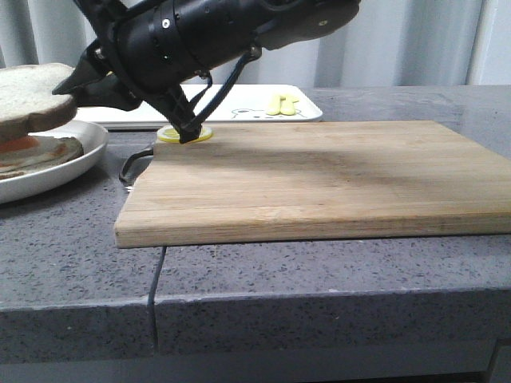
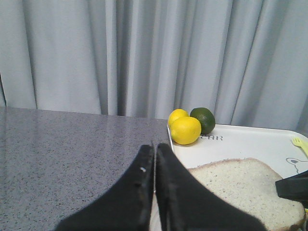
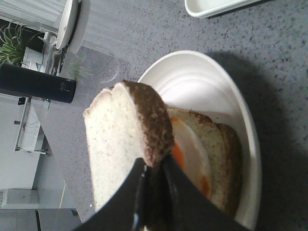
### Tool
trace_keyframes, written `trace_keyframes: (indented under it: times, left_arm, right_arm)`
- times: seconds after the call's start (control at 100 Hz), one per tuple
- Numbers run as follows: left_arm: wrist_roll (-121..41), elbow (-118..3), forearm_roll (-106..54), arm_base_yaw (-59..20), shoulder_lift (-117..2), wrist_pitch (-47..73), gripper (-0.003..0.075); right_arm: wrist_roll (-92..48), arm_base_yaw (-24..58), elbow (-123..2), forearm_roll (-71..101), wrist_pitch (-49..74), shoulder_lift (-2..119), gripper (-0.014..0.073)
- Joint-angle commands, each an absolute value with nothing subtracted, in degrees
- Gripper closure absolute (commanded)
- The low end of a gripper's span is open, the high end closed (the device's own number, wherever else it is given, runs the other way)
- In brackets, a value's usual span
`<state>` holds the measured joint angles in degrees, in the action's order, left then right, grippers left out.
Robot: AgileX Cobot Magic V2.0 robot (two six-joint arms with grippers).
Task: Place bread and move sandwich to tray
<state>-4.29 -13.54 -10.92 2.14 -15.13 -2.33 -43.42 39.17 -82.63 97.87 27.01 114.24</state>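
Bread slice pinched at its crust edge, held over the open sandwich.

Nearest in the front view: wooden cutting board [image 1: 319, 179] on the grey counter [image 1: 72, 263], bare on top but for a round yellow slice near its back-left edge. Further left, round white dish [image 1: 60, 163] carrying the sandwich [image 3: 211, 163], egg yolk showing, no top slice yet. Just above it, the bread [image 3: 122, 144], nipped at one crust corner by the right gripper [image 3: 155, 175], fingers closed on the brown edge. Light, soft and easily crushed or torn, by the look of it; firmer crust the better hold, with a gentle squeeze. Left gripper [image 2: 155, 166] empty, fingers pressed together. Furthest back, the tray [image 1: 247, 100] with lemons [image 2: 185, 129] and a lime [image 2: 204, 119] at one corner.
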Motion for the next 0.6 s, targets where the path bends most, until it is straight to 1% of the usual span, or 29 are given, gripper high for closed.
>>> trace_keyframes:
  times: [0.0,0.07,0.12,0.31,0.4,0.43,0.48,0.53,0.59]
  left_arm:
    - [-3.8,-15.7,-11.4,2.3,-16.1,-6.9,0.0740]
    - [-3.8,-15.7,-11.4,2.3,-16.1,-6.9,0.0740]
    - [-3.8,-15.7,-11.4,2.3,-16.1,-6.9,0.0740]
    - [-3.8,-15.9,-11.4,2.3,-16.1,-6.8,0.0740]
    - [-3.8,-17.8,-11.4,2.3,-16.3,-4.8,0.0740]
    - [-3.8,-18.7,-11.4,2.3,-16.6,-3.2,0.0740]
    - [-3.8,-20.7,-11.4,2.3,-17.5,-0.5,0.0740]
    - [-3.8,-22.9,-11.3,2.3,-19.0,2.2,0.0740]
    - [-3.8,-26.1,-10.5,2.3,-21.8,5.5,0.0740]
  right_arm:
    - [-44.5,39.1,-84.8,100.0,28.5,111.5,0.0445]
    - [-44.5,39.0,-84.8,99.5,28.5,111.6,0.0320]
    - [-44.5,38.9,-84.8,98.7,28.2,111.6,0.0270]
    - [-44.7,37.8,-84.8,95.8,27.5,111.6,0.0265]
    - [-46.4,36.6,-84.8,93.4,28.2,110.9,0.0265]
    - [-47.3,36.1,-84.8,92.3,28.3,110.4,0.0272]
    - [-48.9,35.7,-84.8,90.6,28.5,109.4,0.0312]
    - [-50.0,35.3,-84.8,88.7,28.5,108.2,0.0384]
    - [-50.8,35.2,-84.8,86.0,28.5,106.6,0.0503]
